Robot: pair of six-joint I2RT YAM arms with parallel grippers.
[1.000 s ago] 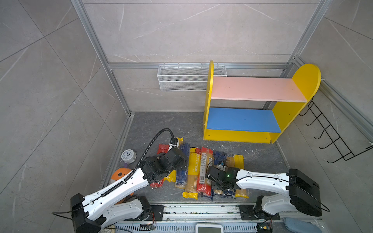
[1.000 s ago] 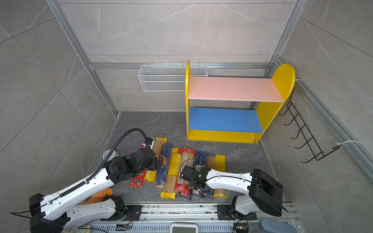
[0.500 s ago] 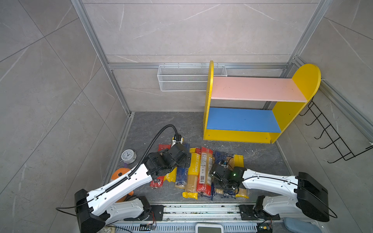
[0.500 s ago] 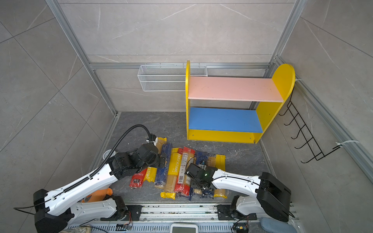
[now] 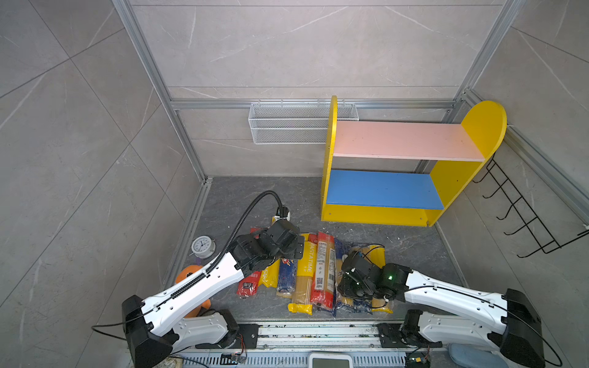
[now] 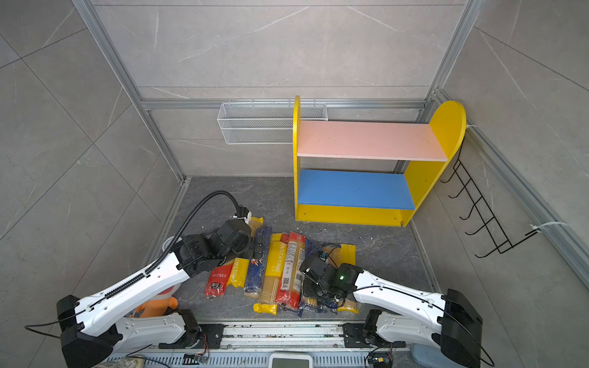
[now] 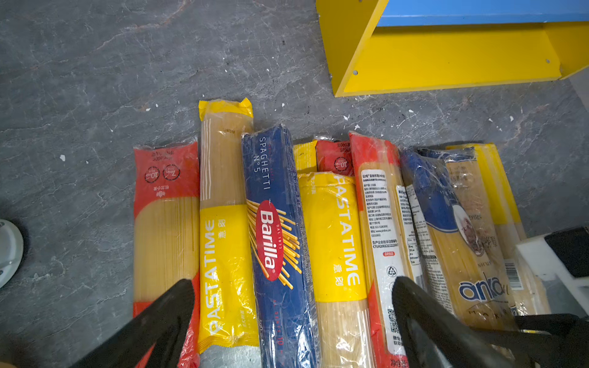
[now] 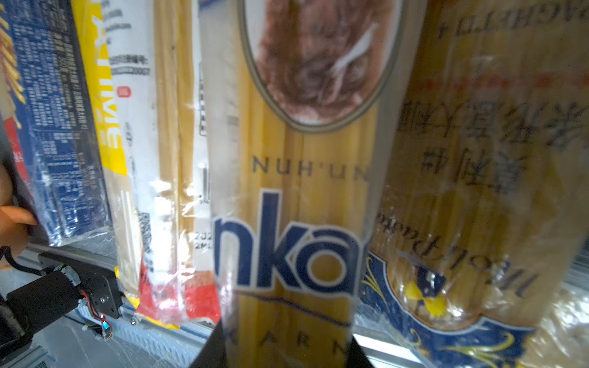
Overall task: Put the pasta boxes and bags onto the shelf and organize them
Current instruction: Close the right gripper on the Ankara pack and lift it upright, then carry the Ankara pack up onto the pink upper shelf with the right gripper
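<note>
Right gripper (image 8: 285,345) clasps the clear, blue-lettered Ankara spaghetti bag (image 8: 296,191); I'd lift it level, or 1 end may sag. Left gripper (image 7: 291,286) hovers spread wide.

Grey tiled walls (image 5: 287,47), dark stone floor (image 5: 255,197)

Open floor (image 5: 302,194) mid-frame betw. pasta packs (image 5: 322,270) & shelf (image 5: 376,215). Pink board (image 5: 404,140) & blue board (image 5: 379,189) free, front entry only; yellow side panels (image 5: 484,124) box them in. Obstacles: mesh basket (image 5: 287,127) upper centre, hook rack (image 5: 526,204) right, clock (image 5: 203,246) lower left, L arm (image 5: 197,286) & R arm (image 5: 446,296) over packs.
</note>
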